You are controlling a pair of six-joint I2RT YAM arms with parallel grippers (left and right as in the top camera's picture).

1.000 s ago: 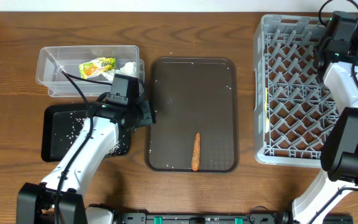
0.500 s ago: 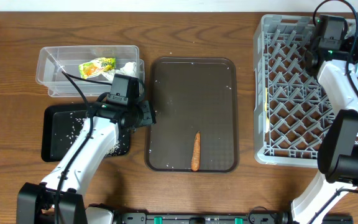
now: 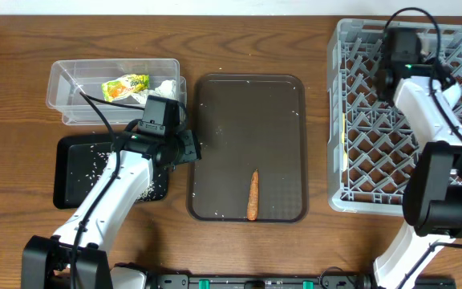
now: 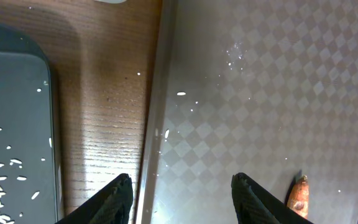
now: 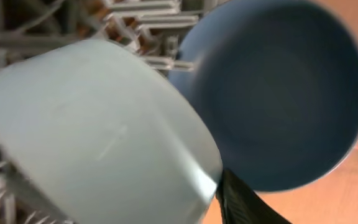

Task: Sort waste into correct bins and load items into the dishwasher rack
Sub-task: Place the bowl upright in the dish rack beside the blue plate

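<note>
The carrot stick (image 3: 253,195) lies on the brown serving tray (image 3: 247,104), close to its near edge, with its thin end pointing far. A few white specks are scattered over the tray around it. Left of this tray, the shallow black tray (image 3: 74,172) holds loose rice grains (image 3: 95,164). Just beyond it, the clear tub (image 3: 62,88) holds the yellow-green wrapper (image 3: 125,87) with white tissue (image 3: 165,86) beside it.

The left gripper (image 4: 182,190) hovers over the left rim of the serving tray. Its fingers are apart with nothing between them, and the carrot is off to its right.

On the right of the worktop (image 3: 14,56) sits the grey rack (image 3: 359,160). The right gripper (image 3: 398,48) is over its far part. The right wrist view is blurred. It shows a light blue cup (image 5: 92,130) large and close among the pegs, and a dark blue bowl (image 5: 278,93) beside it. Only one dark finger (image 5: 241,202) shows, at the cup's rim, so I cannot tell whether this gripper is apart or clamped on anything.
</note>
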